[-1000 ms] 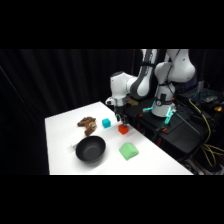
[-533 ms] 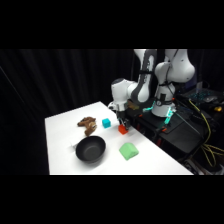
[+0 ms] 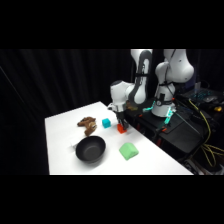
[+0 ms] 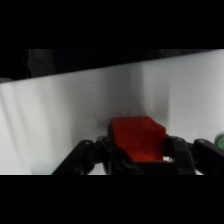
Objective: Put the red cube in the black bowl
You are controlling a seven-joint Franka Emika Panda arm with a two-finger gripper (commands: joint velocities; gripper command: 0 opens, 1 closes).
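Now: grasp step | pincer low over table, fingers closed on red cube | black bowl at cube's 8 o'clock | next, judged: lift, carry over.

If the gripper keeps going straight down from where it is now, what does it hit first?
The table. In the wrist view the red cube sits right between the gripper's fingers, and the side view shows the gripper down at the red cube on the table. The fingers already touch it.
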